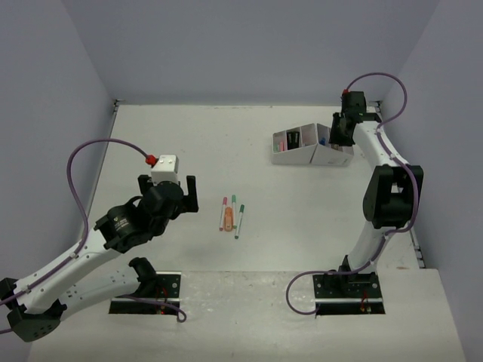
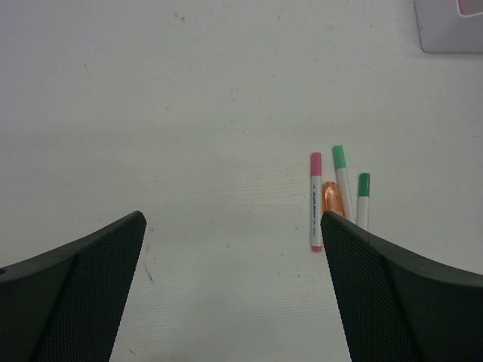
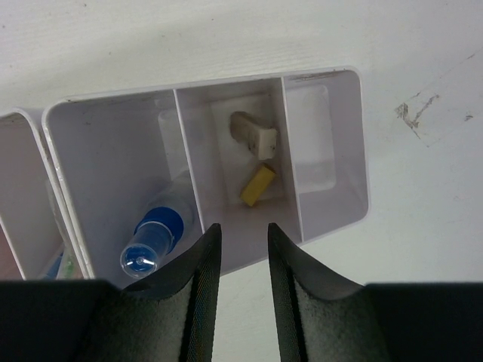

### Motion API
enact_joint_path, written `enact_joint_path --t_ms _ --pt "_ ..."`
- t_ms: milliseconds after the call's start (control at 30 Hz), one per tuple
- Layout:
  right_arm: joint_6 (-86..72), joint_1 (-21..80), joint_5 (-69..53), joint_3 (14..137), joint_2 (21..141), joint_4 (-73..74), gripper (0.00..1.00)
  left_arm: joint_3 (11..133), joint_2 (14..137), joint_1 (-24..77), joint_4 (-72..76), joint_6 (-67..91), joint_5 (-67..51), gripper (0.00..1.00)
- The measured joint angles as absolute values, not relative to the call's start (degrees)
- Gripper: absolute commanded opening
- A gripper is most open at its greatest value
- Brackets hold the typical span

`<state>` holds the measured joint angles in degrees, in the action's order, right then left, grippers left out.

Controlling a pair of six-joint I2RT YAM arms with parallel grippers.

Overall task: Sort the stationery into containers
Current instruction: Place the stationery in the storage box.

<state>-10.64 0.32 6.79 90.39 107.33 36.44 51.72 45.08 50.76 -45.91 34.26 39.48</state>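
Note:
Loose stationery lies mid-table: a pink-capped pen (image 1: 223, 213) (image 2: 315, 201), an orange highlighter (image 1: 229, 222) (image 2: 331, 198) and two green-capped pens (image 1: 233, 205) (image 2: 343, 181). My left gripper (image 1: 167, 193) (image 2: 232, 219) hovers just left of them, open wide and empty. The white containers (image 1: 311, 147) (image 3: 362, 151) stand at the far right. My right gripper (image 1: 339, 136) (image 3: 243, 228) hangs over them, jaws a little apart with nothing between them. Below it, the middle compartment holds a yellow eraser (image 3: 257, 185) and a tan block (image 3: 254, 136). A blue-capped item (image 3: 153, 243) lies in the compartment to the left.
A corner of the organizer (image 2: 445, 38) shows at the top right of the left wrist view. White walls close in the table on the left, back and right. The arm bases sit at the near edge.

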Motion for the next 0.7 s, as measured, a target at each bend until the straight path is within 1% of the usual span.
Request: enact_joint_path --t_ms 100,200,300,400,467,567,633,700 --pt "-10.7 0.3 6.8 90.4 106.9 36.5 0.33 51.7 45.1 50.8 -45.9 34.3 39.5 1.00" --pt "-11.1 0.5 6.6 88.6 103.7 36.1 0.33 51.7 45.1 50.8 -45.9 34.3 39.7 1.00" --pt "-11.7 1.5 7.2 86.4 97.6 36.1 0.33 51.7 45.5 50.8 -45.9 34.9 40.3 1.00" --pt "-12.5 5.6 8.8 83.5 89.1 34.2 0.32 51.7 46.8 50.8 -46.2 37.3 41.0 1.00" --pt "-13.4 10.7 10.1 80.0 82.8 32.0 0.32 51.7 48.2 50.8 -46.6 40.0 41.7 1.00" --pt "-15.8 23.3 12.0 72.7 73.2 28.4 0.31 52.1 51.0 50.8 -48.7 45.1 43.3 1.00" --pt "-18.3 32.5 12.6 68.2 69.3 26.0 0.31 53.1 52.5 50.8 -50.7 48.0 44.2 1.00" --pt "-21.9 41.2 12.9 64.9 67.9 24.1 0.31 54.4 53.1 50.8 -52.5 50.2 45.1 1.00"
